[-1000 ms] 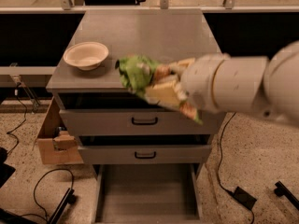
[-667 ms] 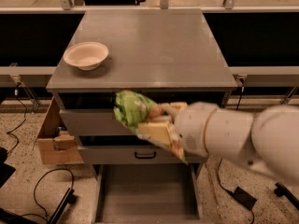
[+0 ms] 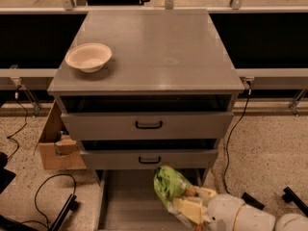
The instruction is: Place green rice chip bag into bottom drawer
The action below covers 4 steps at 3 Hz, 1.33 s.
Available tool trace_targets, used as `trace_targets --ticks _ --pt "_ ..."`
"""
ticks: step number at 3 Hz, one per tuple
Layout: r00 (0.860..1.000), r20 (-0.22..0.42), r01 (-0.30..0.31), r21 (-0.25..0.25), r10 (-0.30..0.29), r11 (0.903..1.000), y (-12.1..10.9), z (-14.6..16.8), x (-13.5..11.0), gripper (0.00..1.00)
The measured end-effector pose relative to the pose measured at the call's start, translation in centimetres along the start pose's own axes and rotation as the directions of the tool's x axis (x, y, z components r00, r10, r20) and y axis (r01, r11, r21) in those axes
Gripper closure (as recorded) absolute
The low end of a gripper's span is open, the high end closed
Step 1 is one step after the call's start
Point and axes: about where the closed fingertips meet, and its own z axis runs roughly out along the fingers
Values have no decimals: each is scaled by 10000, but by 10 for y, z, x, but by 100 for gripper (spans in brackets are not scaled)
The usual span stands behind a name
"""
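Observation:
The green rice chip bag (image 3: 169, 184) is bright green and crinkly, held low at the bottom of the camera view, over the right part of the open bottom drawer (image 3: 126, 202). My gripper (image 3: 186, 202) is shut on the green rice chip bag, its tan fingers (image 3: 193, 209) gripping the bag's lower right end. The white arm reaches in from the bottom right corner. The bottom drawer is a plain grey tray pulled out below the two upper drawers (image 3: 148, 125).
A cream bowl (image 3: 88, 57) sits on the grey cabinet top (image 3: 159, 52) at the left. A cardboard box (image 3: 57, 143) stands on the floor left of the cabinet. Black cables (image 3: 43, 191) lie on the speckled floor on both sides.
My gripper has carried the bag down from cabinet-top height, past the upper drawer fronts, to just above the bottom drawer.

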Motion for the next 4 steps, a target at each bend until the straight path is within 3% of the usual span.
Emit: trace_targets --ticks 1,3,4 --pt "9942 -822 -727 -391 693 9966 -44 18 70 100" --pt "9746 -2202 -627 -928 409 9937 -169 55 98 100" --pt "9563 -2895 -678 -860 402 9940 -222 76 106 100"
